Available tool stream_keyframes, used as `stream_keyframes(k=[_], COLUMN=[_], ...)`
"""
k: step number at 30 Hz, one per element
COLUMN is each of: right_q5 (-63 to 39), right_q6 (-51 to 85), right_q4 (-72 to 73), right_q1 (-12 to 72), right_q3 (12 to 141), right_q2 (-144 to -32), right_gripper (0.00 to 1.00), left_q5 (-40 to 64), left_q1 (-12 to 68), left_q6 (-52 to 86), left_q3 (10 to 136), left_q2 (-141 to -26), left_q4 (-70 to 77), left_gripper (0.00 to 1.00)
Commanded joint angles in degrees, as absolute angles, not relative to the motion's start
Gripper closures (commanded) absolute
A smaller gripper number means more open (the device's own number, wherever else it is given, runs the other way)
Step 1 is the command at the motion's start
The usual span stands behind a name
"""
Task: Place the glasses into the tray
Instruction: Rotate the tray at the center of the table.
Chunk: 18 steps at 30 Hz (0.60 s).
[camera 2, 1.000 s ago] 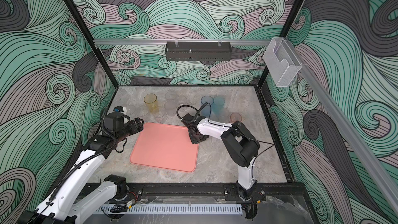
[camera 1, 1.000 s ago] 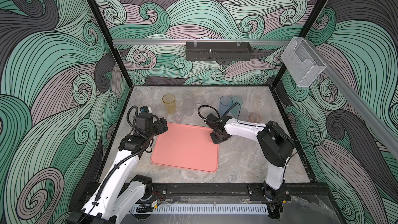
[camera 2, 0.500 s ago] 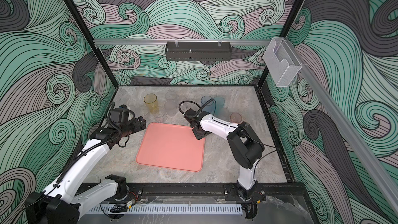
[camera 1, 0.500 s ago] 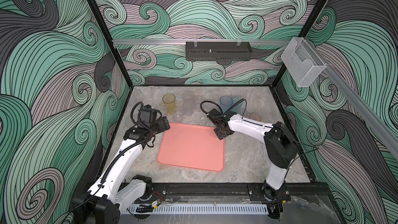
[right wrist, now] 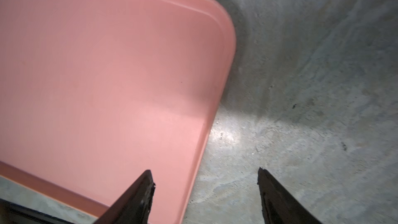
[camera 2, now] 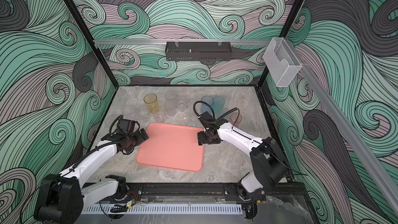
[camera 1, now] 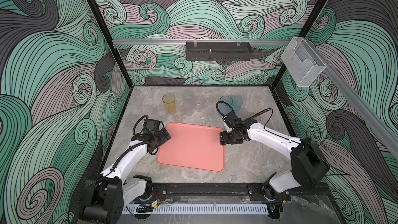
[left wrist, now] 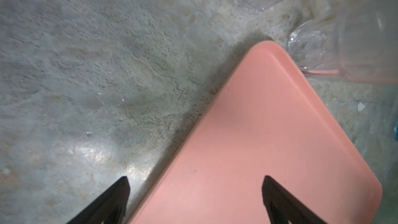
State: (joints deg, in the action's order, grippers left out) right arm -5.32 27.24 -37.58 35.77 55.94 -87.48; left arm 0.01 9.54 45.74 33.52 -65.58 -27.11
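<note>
The salmon-pink tray [camera 1: 191, 149] [camera 2: 170, 149] lies empty in the middle of the table. My left gripper [camera 1: 164, 135] [left wrist: 195, 179] is open over its far left corner, one finger above the tray and one above the table. My right gripper [camera 1: 223, 139] [right wrist: 204, 171] is open across the tray's right rim [right wrist: 206, 130], holding nothing. The glasses stand behind the tray: a tall amber one [camera 1: 169, 103], clear ones [camera 1: 188, 104] [left wrist: 308, 46], a blue-violet one [camera 1: 225, 104], a teal one [camera 1: 237, 103] and a short reddish one [camera 2: 235, 118] behind the right arm.
A black perforated basket [camera 1: 218, 51] hangs on the back wall and a whitish wire-mesh box [camera 1: 302, 64] on the right rail. Two short clear glasses [camera 1: 130, 120] [camera 1: 147, 109] stand close behind the left arm. A black frame rail [camera 1: 206, 188] borders the table's front.
The tray slid a little to the right with the right gripper, whose jaws have since opened off its rim. The left gripper moved in to the tray's far left corner and opened wider.
</note>
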Motion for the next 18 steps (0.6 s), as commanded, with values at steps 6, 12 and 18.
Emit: stream_keyframes(k=[6,12,18], right_q5=[-16.89,-20.04,-16.14], right_q6=[33.79,32.98,28.49], right_q4=[-27.4,-27.18,-31.36], right_q1=[32.14,28.7,24.66], right_q3=[53.88,56.73,60.46], right_q2=[-94.22,-97.2,-98.97], right_gripper=[0.24,0.25,0.26], left_q5=[11.51,13.69,16.62], left_q1=[8.04,10.34,15.01], left_q6=[48.16,48.13,55.14], left_q3=[32.71,30.59,27.28], left_q2=[-76.42,-79.03,-76.2], left_q4=[-19.15,-17.55,-14.77], left_gripper=[0.02,0.03,0.04])
